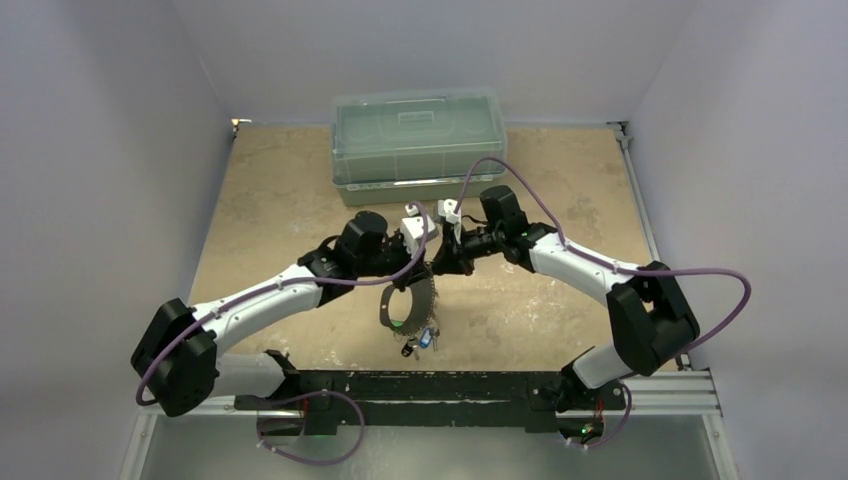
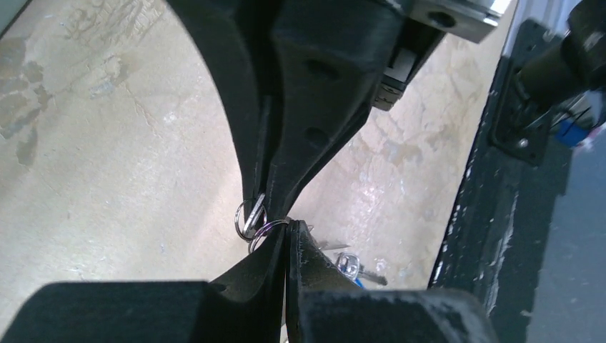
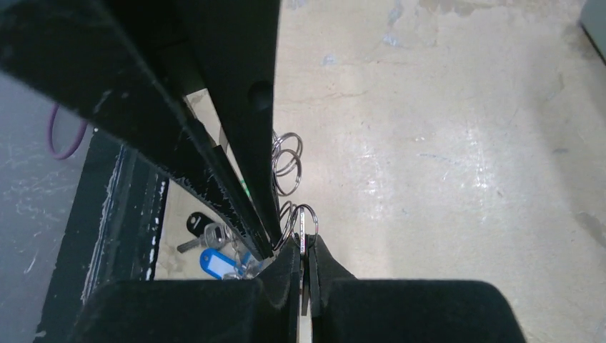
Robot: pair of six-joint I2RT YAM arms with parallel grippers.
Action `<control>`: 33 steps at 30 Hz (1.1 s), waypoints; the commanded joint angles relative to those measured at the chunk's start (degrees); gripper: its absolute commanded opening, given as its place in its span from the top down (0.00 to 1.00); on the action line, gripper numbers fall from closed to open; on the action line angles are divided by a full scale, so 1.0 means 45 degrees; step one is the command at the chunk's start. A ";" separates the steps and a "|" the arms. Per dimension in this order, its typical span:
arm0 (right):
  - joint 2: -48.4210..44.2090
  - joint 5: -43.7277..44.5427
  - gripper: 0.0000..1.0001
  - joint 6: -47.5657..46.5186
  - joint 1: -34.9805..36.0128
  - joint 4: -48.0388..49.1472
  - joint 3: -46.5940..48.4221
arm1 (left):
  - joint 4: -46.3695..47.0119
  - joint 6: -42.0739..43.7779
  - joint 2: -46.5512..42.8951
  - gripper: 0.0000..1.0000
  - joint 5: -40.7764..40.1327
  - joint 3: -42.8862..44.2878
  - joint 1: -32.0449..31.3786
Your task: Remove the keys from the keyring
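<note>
Both grippers meet above the table's middle. My left gripper (image 1: pixel 420 243) (image 2: pixel 287 230) is shut, its tips pinching a small purple-tinted split ring (image 2: pixel 263 230). My right gripper (image 1: pixel 447 243) (image 3: pixel 306 246) is shut on another small split ring (image 3: pixel 306 223) with a thin flat silver piece in it. The right gripper's fingers (image 2: pixel 286 128) come down from the top of the left wrist view. The large dark flat keyring (image 1: pixel 385 306) hangs below the grippers. The keys (image 1: pixel 422 340) dangle at its bottom, among them a blue tag (image 3: pixel 214 261) and a black-headed key (image 3: pixel 196 223). More small rings (image 3: pixel 286 153) hang linked beside the left fingers.
A green lidded plastic box (image 1: pixel 418 148) stands at the back of the table. A black rail (image 1: pixel 430 385) (image 2: pixel 486 214) (image 3: pixel 107 214) runs along the near edge below the keys. White walls close in both sides.
</note>
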 commanded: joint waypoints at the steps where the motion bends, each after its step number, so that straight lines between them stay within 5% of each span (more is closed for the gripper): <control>1: -0.0084 -0.1407 1.00 0.0334 0.0294 0.0714 0.0340 | 0.1609 -0.2273 -0.0273 1.00 -0.0057 -0.0524 0.0794; 11: -0.0018 -0.1231 1.00 0.0465 0.0290 0.1471 -0.0158 | 0.2348 -0.6548 -0.0498 1.00 0.0646 -0.1250 0.2555; 23: -0.0169 -0.1287 1.00 0.0171 0.0285 0.1370 -0.0506 | 0.3086 -0.8682 -0.0735 1.00 0.1367 -0.1960 0.3951; 29: -0.0197 -0.1268 1.00 0.0184 0.0285 0.1492 -0.0582 | 0.3543 -0.8247 -0.0839 1.00 0.1842 -0.2165 0.4067; 33: -0.0175 -0.1268 1.00 0.0165 0.0300 0.1514 -0.0527 | 0.3347 -0.5241 -0.1035 1.00 0.3317 -0.1923 0.4086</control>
